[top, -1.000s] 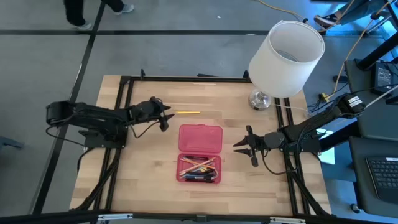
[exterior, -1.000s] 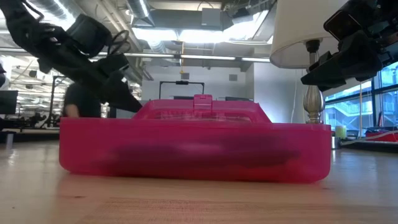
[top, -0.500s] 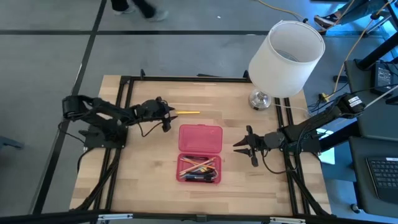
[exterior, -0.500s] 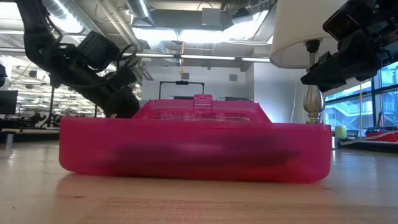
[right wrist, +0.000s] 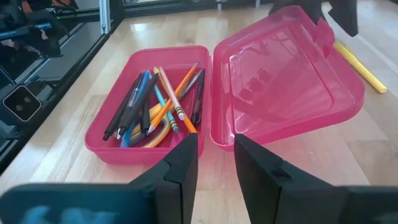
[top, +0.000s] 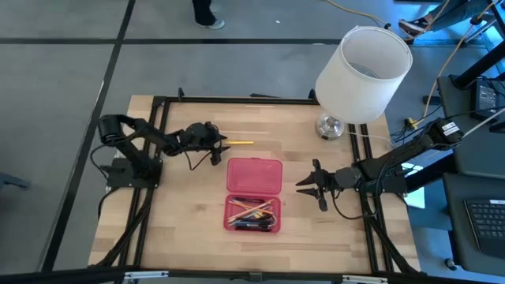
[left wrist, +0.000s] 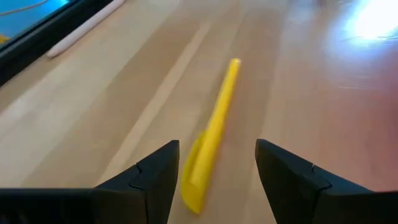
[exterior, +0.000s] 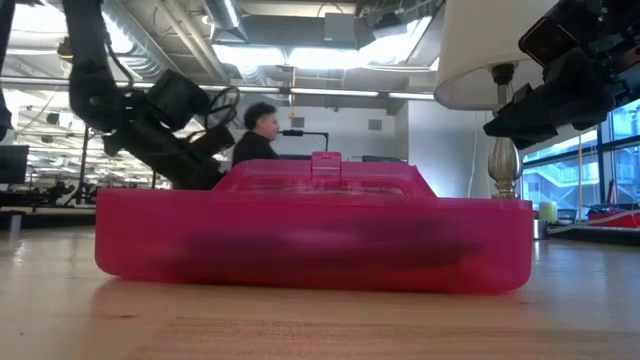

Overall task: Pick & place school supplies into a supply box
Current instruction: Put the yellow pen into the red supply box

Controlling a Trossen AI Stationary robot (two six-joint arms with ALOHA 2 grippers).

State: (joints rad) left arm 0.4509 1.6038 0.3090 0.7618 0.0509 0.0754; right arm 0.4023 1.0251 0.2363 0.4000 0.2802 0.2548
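A thin yellow plastic pen [top: 237,143] is laid flat on the light wooden table [top: 189,213], its long axis running left to right, just behind the open pink plastic pencil case [top: 253,195]. It is straddled by the spread left gripper [top: 218,147], reached low. The right gripper [top: 304,184] is held partly parted beside the case.

light: bright, even | glare: table [left wrist: 367,25] far corner | blur: yellow pen [left wrist: 211,134], near tabletop
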